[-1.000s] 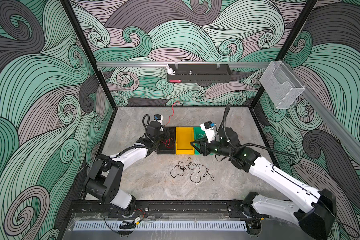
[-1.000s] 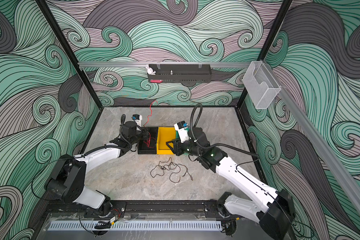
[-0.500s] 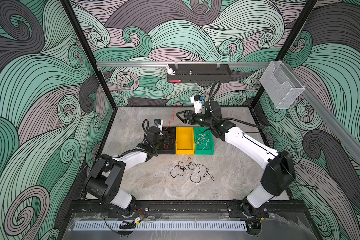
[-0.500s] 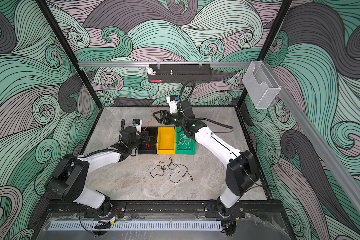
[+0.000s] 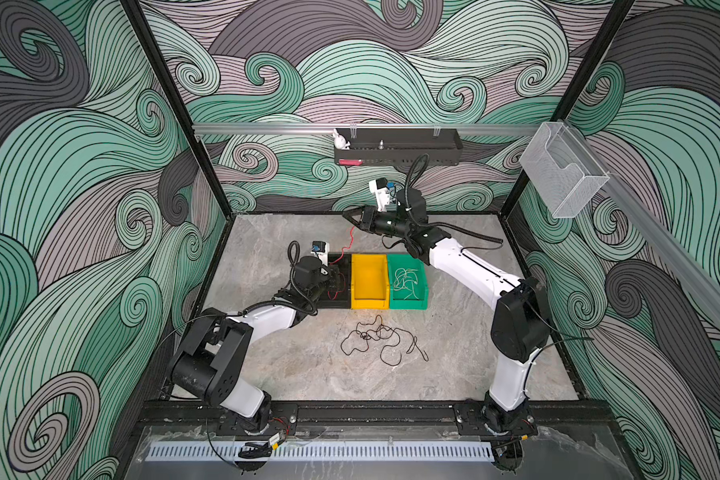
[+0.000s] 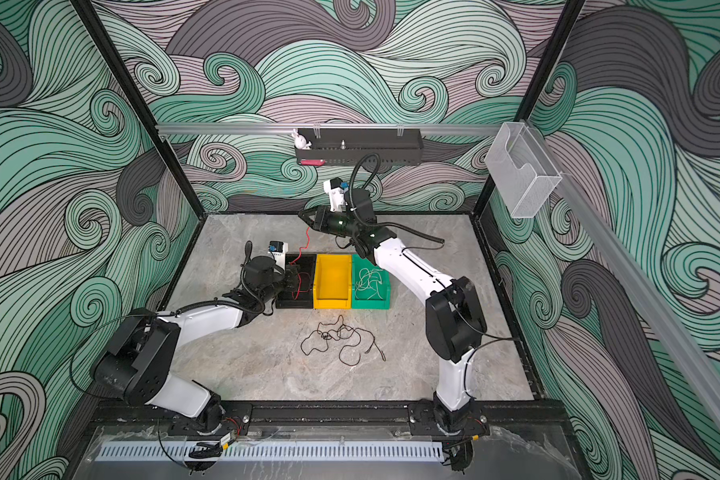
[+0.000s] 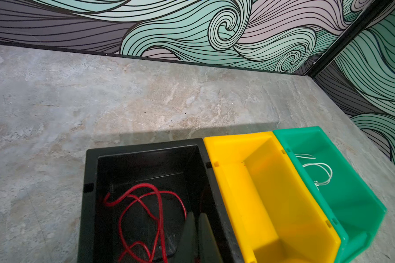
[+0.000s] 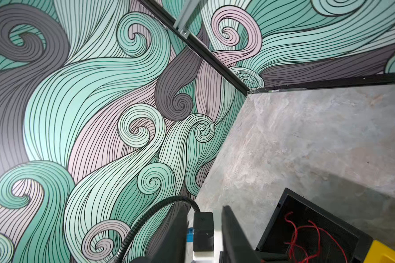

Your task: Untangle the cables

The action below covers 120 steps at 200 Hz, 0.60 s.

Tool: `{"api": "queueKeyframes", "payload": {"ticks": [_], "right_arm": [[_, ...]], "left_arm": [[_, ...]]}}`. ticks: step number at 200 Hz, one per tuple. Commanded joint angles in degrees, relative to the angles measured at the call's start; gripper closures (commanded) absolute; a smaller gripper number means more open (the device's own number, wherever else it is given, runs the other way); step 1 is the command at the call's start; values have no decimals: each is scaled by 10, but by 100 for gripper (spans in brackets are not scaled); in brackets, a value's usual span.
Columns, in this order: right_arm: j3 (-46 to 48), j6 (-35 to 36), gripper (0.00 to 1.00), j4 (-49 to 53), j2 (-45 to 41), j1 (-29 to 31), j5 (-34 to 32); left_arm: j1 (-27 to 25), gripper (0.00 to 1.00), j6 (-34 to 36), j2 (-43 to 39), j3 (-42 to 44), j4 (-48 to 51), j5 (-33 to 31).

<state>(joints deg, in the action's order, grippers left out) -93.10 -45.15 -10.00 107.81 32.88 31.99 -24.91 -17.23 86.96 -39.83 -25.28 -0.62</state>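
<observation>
Sorting looks mostly done: white cable (image 5: 406,282) in the green bin (image 5: 408,305), red cable (image 7: 146,205) coiled in the black bin (image 7: 89,182) with one end trailing over its back rim, black cable (image 5: 379,340) loose on the table (image 5: 454,374) in front of the bins (the yellow bin (image 5: 368,305) is bare). The left gripper (image 7: 197,219) sits clamped shut inside the black bin, perhaps pinning red loops; the right gripper (image 5: 348,218), jaws slightly parted, hangs at that stray end, likely to tuck it in

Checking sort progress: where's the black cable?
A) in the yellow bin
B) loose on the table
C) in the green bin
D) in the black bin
B: in a top view the black cable lies tangled on the table, in front of the empty yellow bin.
</observation>
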Motion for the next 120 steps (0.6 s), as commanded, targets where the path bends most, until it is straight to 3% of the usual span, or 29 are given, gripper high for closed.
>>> {"api": "queueKeyframes", "payload": {"ticks": [1,35,120], "right_arm": [[4,8,89,-11,-10,6,16],[7,69,100,30,-8,28,16],[78,128,100,55,9,45,-35]], "left_arm": [[-3,100,4,15,-15,11,-14],[3,100,-15,33,-44,52,-15],[47,100,-82,84,-91,105,51]]}}
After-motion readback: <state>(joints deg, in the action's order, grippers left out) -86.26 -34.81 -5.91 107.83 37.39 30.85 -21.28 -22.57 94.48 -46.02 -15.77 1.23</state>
